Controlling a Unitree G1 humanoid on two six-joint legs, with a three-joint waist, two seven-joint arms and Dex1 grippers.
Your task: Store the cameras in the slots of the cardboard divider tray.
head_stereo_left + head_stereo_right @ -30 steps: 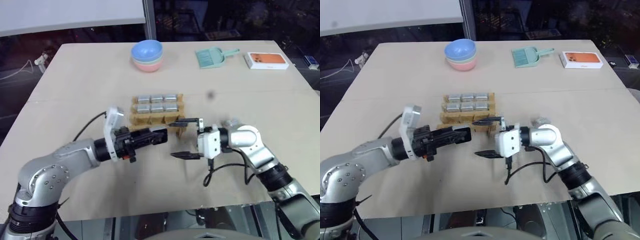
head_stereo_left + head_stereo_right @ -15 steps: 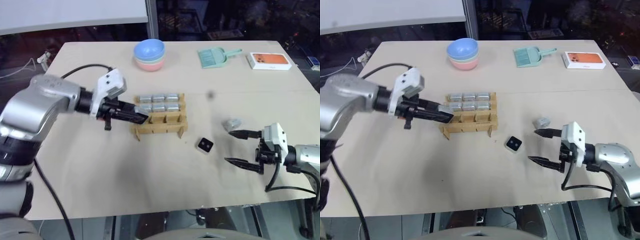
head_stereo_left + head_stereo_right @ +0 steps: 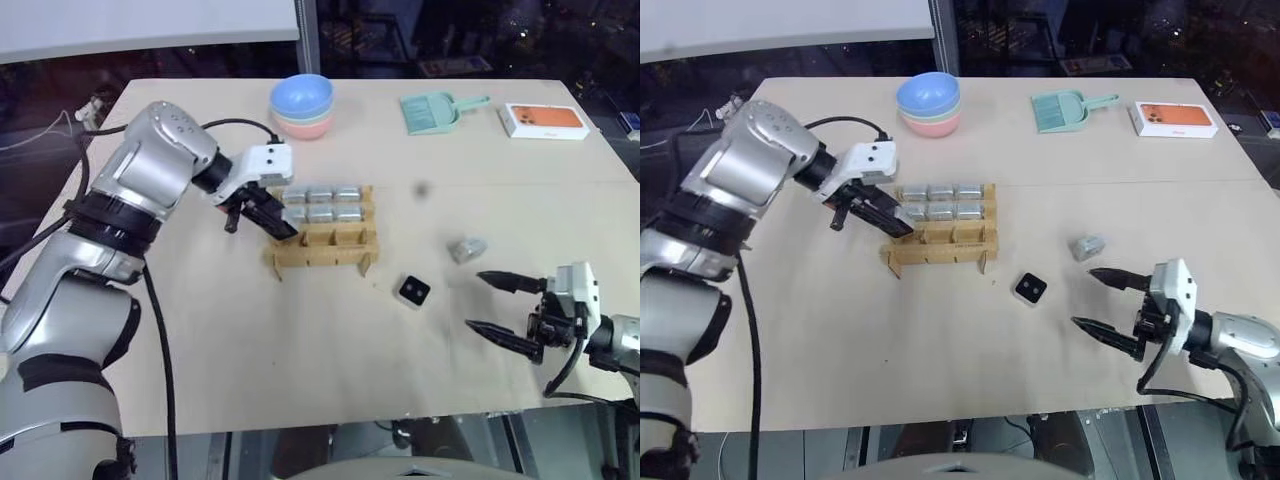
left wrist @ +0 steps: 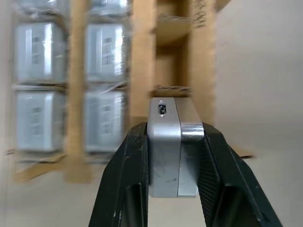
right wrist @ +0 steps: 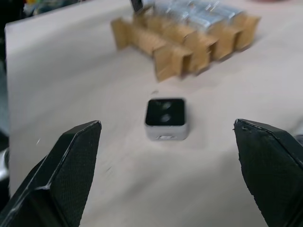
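Note:
The cardboard divider tray (image 3: 322, 256) lies mid-table, with several silver-sided cameras (image 3: 320, 203) filling its two far rows. My left gripper (image 3: 288, 227) points down over the tray's left end, shut on another camera (image 4: 171, 156) held by its silver sides above the slots. One loose camera (image 3: 413, 291) lies black face up on the table, to the right of the tray's front. My right gripper (image 3: 474, 299) hovers open, level, to the right of that camera, and it faces it across a gap in the right wrist view.
A translucent grey lump (image 3: 466, 248) lies right of the tray. At the table's far side stand stacked bowls (image 3: 300, 105), a green dustpan (image 3: 430, 110) and a white box with an orange top (image 3: 540, 120).
My left arm has swung up and forward, turning its gripper down over the tray's left end. My right gripper has pulled away to the right, and the loose camera now shows on the table.

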